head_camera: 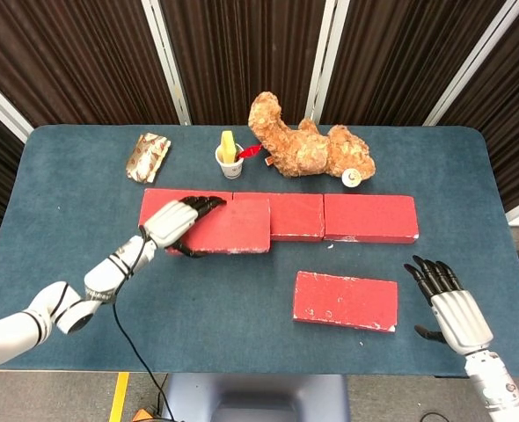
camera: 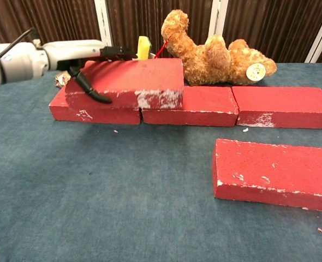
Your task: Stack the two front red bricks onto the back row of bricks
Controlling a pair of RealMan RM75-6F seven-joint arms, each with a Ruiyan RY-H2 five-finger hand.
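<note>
Clamping a red brick [camera: 129, 83] by its left end, the left hand [head_camera: 173, 223] holds it above the back row [camera: 284, 106], left of frame centre. The right hand [head_camera: 451, 308], fingers spread and empty, sits lower right beside the second front brick [head_camera: 345, 301].

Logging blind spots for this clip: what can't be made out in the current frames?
- Chest view: the right robot hand is outside the frame.
- Both views: the carried brick hides whether it touches the back row beneath.
- Both views: the left robot hand has its palm contact hidden by the brick.
- Head view: print on the paper cup is too small.
</note>
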